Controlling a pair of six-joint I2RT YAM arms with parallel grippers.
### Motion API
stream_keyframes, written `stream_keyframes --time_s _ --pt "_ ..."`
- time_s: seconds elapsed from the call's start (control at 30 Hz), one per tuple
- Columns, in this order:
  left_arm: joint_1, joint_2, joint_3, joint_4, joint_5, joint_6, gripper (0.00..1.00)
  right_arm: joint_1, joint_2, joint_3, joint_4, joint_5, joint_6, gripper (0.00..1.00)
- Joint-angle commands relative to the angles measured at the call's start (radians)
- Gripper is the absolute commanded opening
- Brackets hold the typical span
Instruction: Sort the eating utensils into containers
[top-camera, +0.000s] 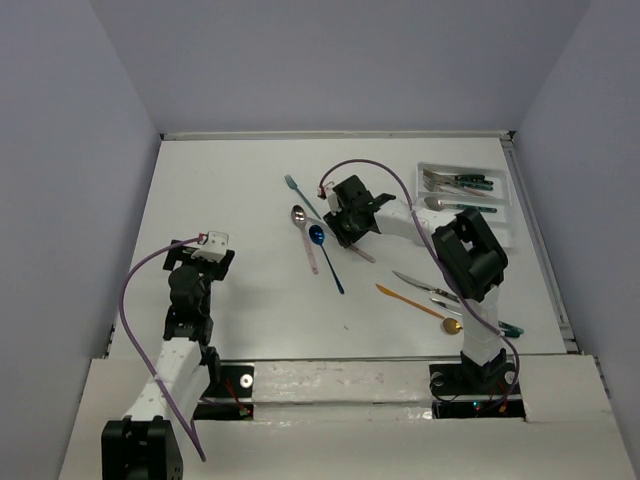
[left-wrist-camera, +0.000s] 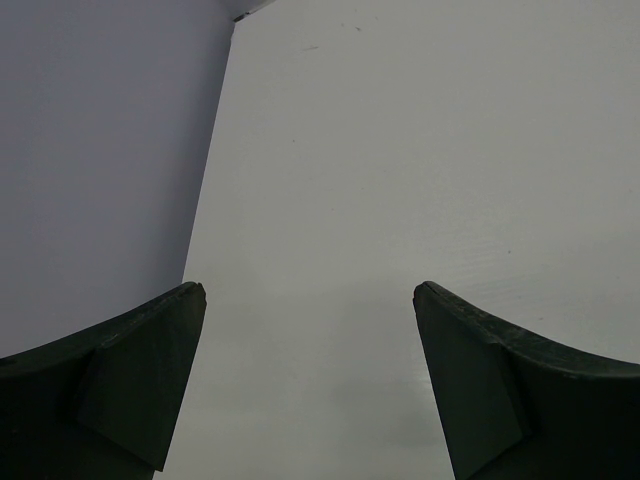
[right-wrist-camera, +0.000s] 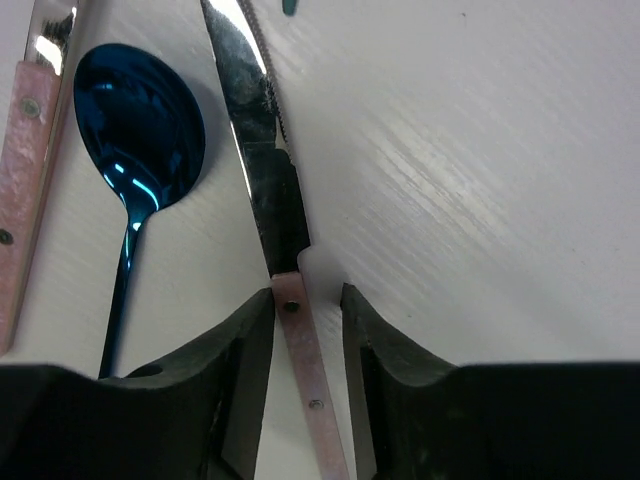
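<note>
My right gripper (right-wrist-camera: 307, 300) is down at the table, its fingers on either side of the pink handle of a knife (right-wrist-camera: 255, 130). The left finger touches the handle and a small gap stays on the right. In the top view this gripper (top-camera: 340, 225) is mid-table, with the knife's handle (top-camera: 362, 255) poking out to its front right. A blue spoon (right-wrist-camera: 140, 120) lies just to its left. The white cutlery tray (top-camera: 508, 205) at the back right holds forks (top-camera: 440, 181) and a spoon (top-camera: 435, 203). My left gripper (left-wrist-camera: 310, 295) is open and empty over bare table at the left (top-camera: 200, 250).
A teal fork (top-camera: 293, 186), a pink-handled spoon (top-camera: 300, 216) and the blue spoon (top-camera: 317, 236) lie near the right gripper. An orange knife (top-camera: 400, 297), a silver knife (top-camera: 415, 283) and a gold spoon (top-camera: 452, 325) lie by the right arm's base.
</note>
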Motion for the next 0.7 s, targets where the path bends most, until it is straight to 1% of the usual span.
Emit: stream_keyframes --time_s 0.0,0.03,0.07,0.1,0.17,0.33,0.4,0.5,0.53,0.63,0.67 --pt "0.003 -0.011 -0.006 0.077 -0.011 0.012 0.99 0.01 0.07 0.029 -0.039 0.087 -0.004 0.31" --pt "0.003 -0.009 -0.007 0.077 -0.011 0.012 0.99 0.01 0.075 0.029 -0.044 0.099 -0.013 0.22" --pt "0.003 -0.011 -0.007 0.077 -0.009 0.012 0.99 0.01 0.075 0.027 -0.047 0.107 -0.018 0.17" --pt "0.003 -0.011 -0.007 0.079 -0.009 0.013 0.99 0.01 0.073 0.026 -0.051 0.12 -0.024 0.08" --pt "0.003 -0.009 -0.007 0.079 -0.009 0.013 0.99 0.01 0.059 0.017 -0.056 0.125 -0.049 0.0" --pt "0.003 -0.011 -0.007 0.079 -0.008 0.013 0.99 0.01 -0.011 -0.005 -0.061 0.131 -0.105 0.0" --pt "0.003 -0.011 -0.007 0.077 -0.008 0.013 0.99 0.01 -0.075 -0.011 -0.058 0.13 -0.145 0.0" --pt "0.003 -0.011 -0.007 0.079 -0.008 0.013 0.99 0.01 -0.192 -0.037 -0.013 0.185 -0.193 0.0" --pt "0.003 -0.012 -0.009 0.079 -0.009 0.013 0.99 0.01 -0.226 -0.051 0.04 0.22 -0.222 0.0" --pt "0.005 -0.016 -0.007 0.077 -0.014 0.015 0.99 0.01 -0.358 -0.114 0.152 0.234 -0.308 0.0" --pt "0.003 -0.02 -0.007 0.079 -0.018 0.015 0.99 0.01 -0.384 -0.158 0.227 0.237 -0.376 0.0"
